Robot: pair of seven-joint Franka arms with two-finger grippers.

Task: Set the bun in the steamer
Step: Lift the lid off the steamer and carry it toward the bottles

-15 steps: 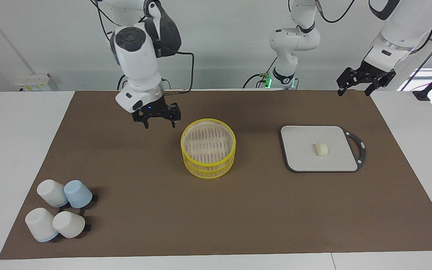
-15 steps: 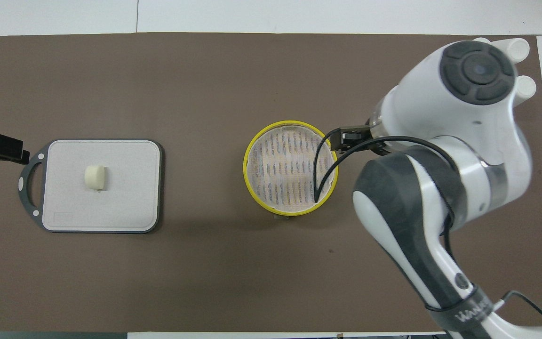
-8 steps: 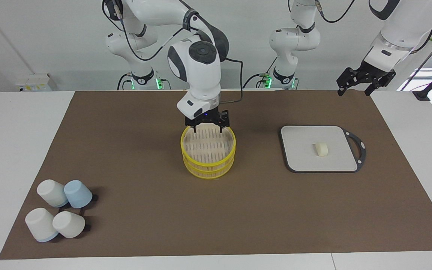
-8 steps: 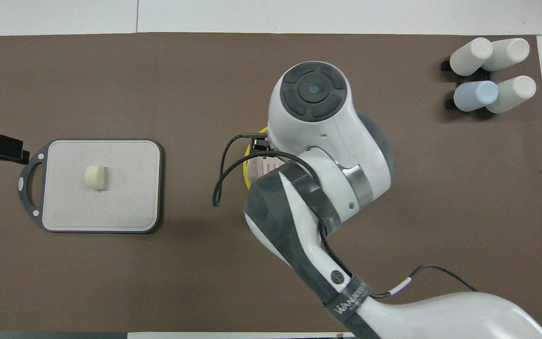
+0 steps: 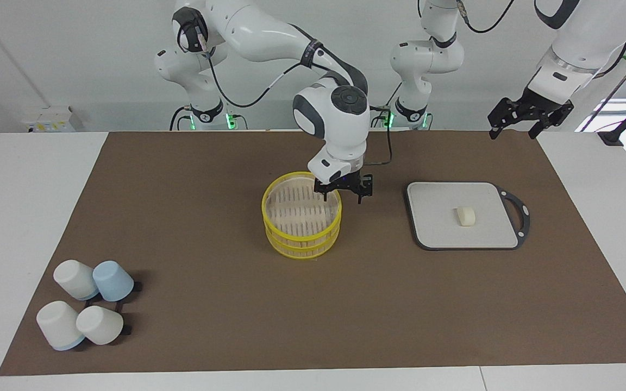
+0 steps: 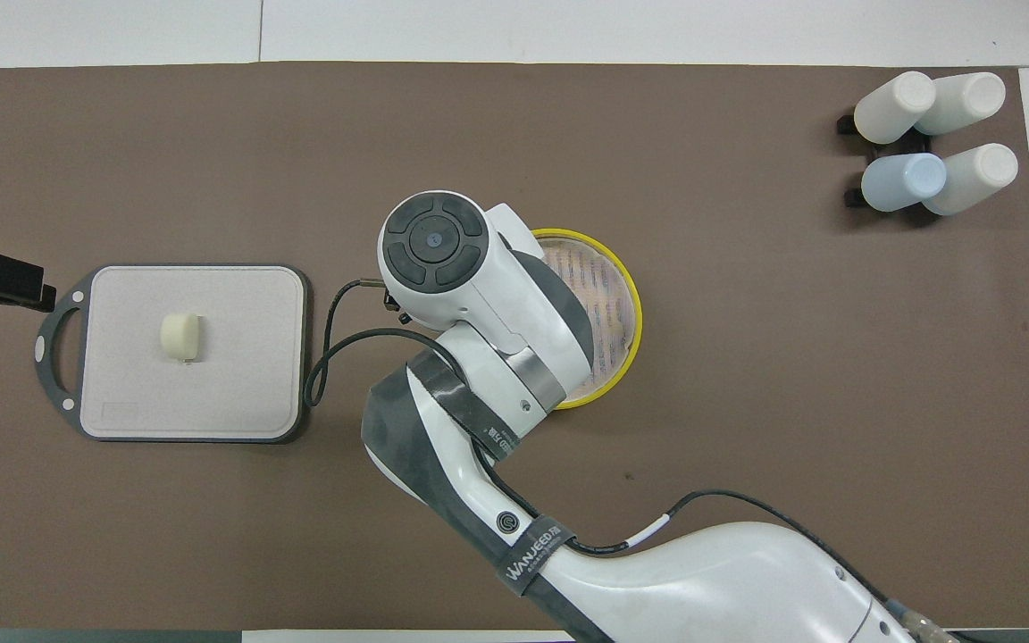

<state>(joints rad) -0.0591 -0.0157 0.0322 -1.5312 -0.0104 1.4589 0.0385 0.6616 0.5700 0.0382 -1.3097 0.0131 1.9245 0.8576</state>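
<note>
The bun (image 5: 465, 215) (image 6: 180, 337), a small cream lump, lies in the middle of a grey cutting board (image 5: 432, 239) (image 6: 238, 402) toward the left arm's end of the table. The steamer (image 5: 301, 244) (image 6: 634, 332), a yellow-rimmed bamboo basket, stands mid-table with nothing in it. My right gripper (image 5: 343, 196) hangs open over the steamer's rim on the side toward the board, one finger above the basket and one outside it. In the overhead view its own wrist hides it. My left gripper (image 5: 515, 129) waits open, raised above the table edge near its base.
Several upturned white and pale blue cups (image 5: 87, 304) (image 6: 925, 143) cluster at the right arm's end, farther from the robots than the steamer. A brown mat (image 5: 210, 244) covers the table. A strip of bare mat separates steamer and board.
My right arm has swung from the right arm's end of the table, across the steamer, to its rim nearest the cutting board. The bun, steamer and left arm have not moved.
</note>
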